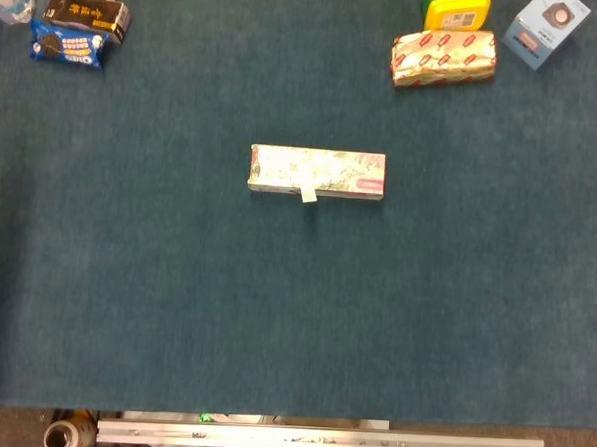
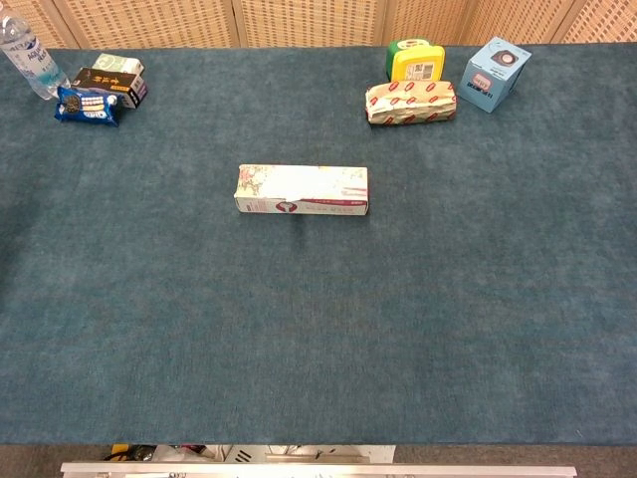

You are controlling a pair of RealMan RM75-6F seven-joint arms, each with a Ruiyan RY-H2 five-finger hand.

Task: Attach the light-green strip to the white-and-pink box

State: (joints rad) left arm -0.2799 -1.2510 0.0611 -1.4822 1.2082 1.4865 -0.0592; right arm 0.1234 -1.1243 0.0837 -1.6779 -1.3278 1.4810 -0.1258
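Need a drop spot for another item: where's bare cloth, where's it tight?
Bare: the whole near half of the table, in front of the white-and-pink box with its light-green strip, plus both sides of that box. Crowded: far left corner around the blue cookie pack, far right corner around the red-and-white pack.

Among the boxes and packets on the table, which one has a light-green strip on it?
The long white-and-pink box at the table's middle. The light-green strip hangs over its near edge; the other packages sit in the far corners.
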